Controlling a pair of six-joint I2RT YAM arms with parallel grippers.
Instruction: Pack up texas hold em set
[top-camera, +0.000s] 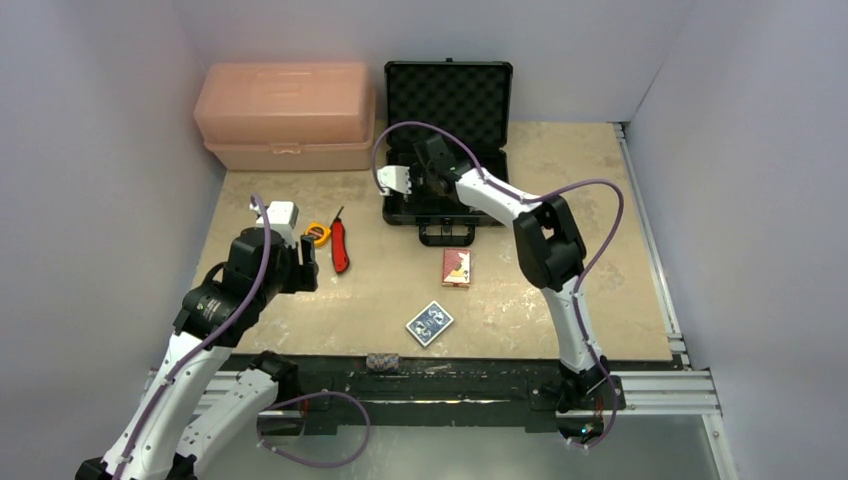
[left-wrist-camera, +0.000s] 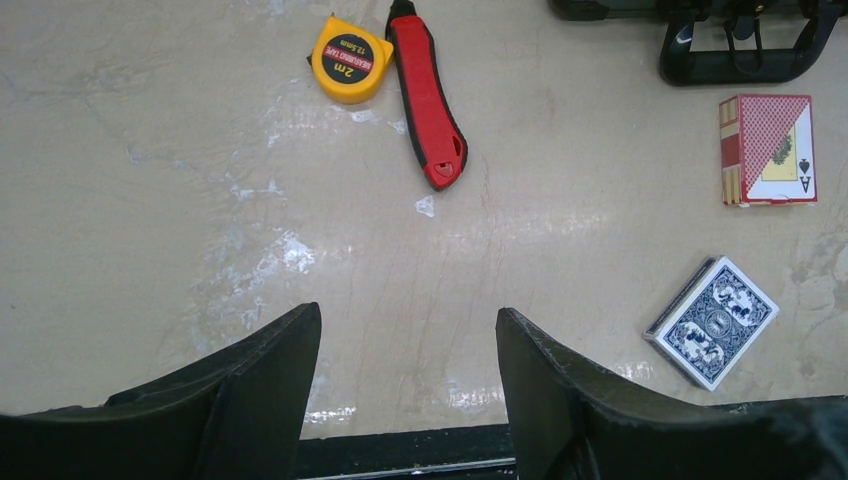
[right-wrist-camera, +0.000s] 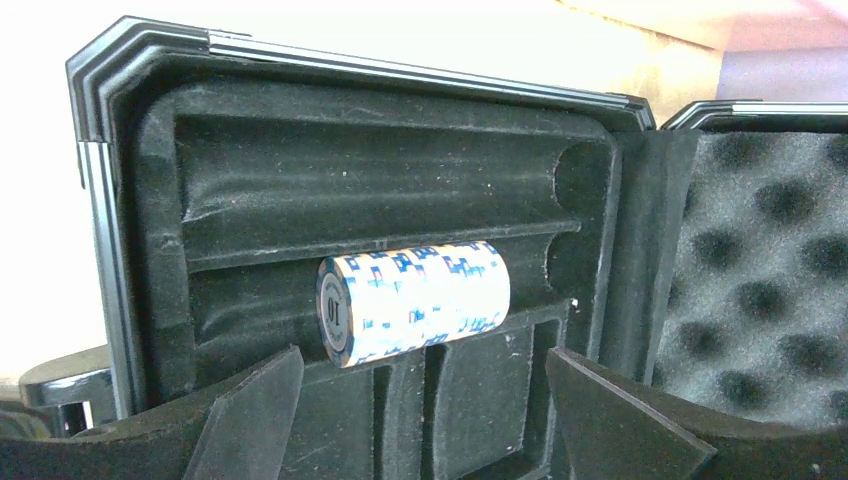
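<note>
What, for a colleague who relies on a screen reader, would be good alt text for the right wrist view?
A roll of white-and-blue poker chips lies on its side in a foam groove of the open black case. The open right gripper frames it from below without touching; the lid's egg-crate foam stands at right.

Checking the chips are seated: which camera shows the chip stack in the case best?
Right wrist. The chip stack lies sideways in a foam groove of the briefcase, centred and sharp. In top external the right arm covers it; left wrist shows only the case handle.
</note>
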